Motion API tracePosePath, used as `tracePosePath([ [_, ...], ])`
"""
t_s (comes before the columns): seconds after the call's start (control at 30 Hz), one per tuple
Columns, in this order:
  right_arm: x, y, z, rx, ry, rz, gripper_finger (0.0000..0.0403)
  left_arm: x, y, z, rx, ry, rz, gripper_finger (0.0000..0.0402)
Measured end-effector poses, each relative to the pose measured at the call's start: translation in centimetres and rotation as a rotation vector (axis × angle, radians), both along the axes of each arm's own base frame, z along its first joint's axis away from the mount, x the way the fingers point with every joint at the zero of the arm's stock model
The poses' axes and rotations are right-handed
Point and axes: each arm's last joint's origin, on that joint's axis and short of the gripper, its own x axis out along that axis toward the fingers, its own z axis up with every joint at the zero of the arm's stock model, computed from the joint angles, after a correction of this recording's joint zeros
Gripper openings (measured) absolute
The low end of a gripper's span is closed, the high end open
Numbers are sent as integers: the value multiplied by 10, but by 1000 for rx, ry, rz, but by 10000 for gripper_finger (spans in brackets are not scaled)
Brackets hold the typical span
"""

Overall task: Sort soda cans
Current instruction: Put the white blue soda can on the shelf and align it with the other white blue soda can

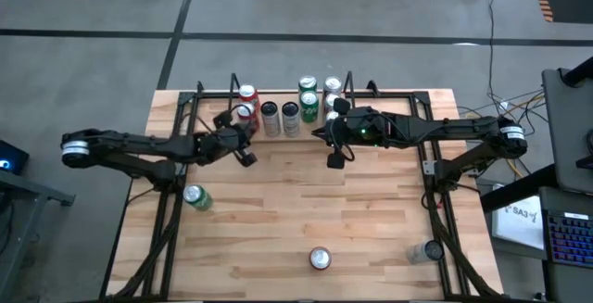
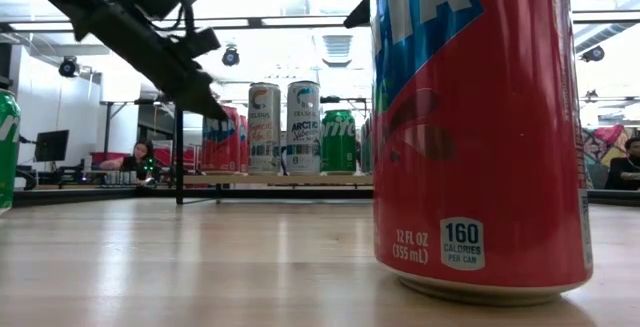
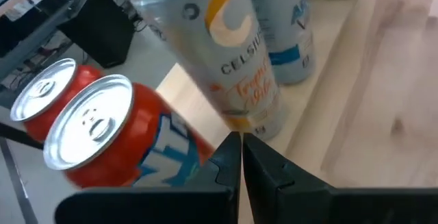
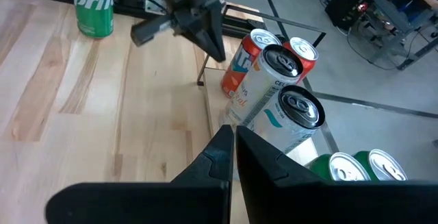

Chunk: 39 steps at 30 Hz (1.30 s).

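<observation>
While both arms reach over the far part of the worktop (image 1: 371, 220), the left claw (image 3: 241, 157) has its fingers pressed together and holds nothing; two red cans (image 3: 102, 135) and a tall white can (image 3: 229, 59) stand just ahead of it. The right claw (image 4: 233, 145) is also closed and empty, with the white cans (image 4: 284, 114) and green cans (image 4: 359, 169) just in front. Well behind the claws stand a lone green can (image 1: 195, 196), a red can (image 1: 320, 258) and a pale can (image 1: 429, 250).
</observation>
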Motion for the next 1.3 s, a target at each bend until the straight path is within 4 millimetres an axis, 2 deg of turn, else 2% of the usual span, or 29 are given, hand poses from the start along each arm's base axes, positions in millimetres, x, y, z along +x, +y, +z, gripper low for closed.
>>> tracePosePath([
  [0.13,0,0,0,-5,3,3,9,-11,-1,8,14,12,-12,0],
  [0.3,0,0,0,-7,4,4,9,-14,3,16,34,-35,6,0],
  [0.9,-1,0,-2,-4,18,3,9,-6,23,3,33,-1,81,0],
  [1.3,-1,0,-2,1,18,1,9,-4,22,6,-1,-36,65,0],
])
